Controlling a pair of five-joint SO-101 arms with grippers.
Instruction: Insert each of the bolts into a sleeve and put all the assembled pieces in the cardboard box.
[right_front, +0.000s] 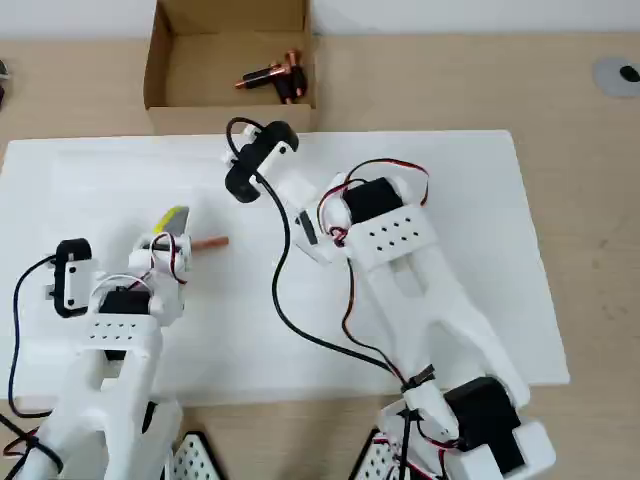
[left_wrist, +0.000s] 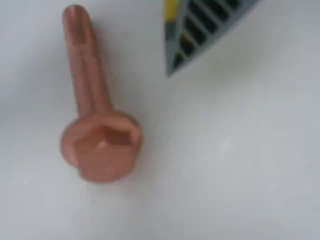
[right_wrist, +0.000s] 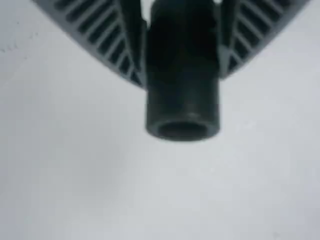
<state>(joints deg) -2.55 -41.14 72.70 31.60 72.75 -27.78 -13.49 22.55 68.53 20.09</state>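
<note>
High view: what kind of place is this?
Likely a robotics lab bench: two white robot arms at a wooden table, the right pincer holding a black sleeve, a copper bolt and a cardboard box nearby.

Both arms reach out, one gripper loaded and one free.
The left arm rises from the near left, and the left gripper points down with its fingers apart. The right arm stretches from the near right toward the far middle, wrist bent down, with the right gripper clamped on a black sleeve.
</note>
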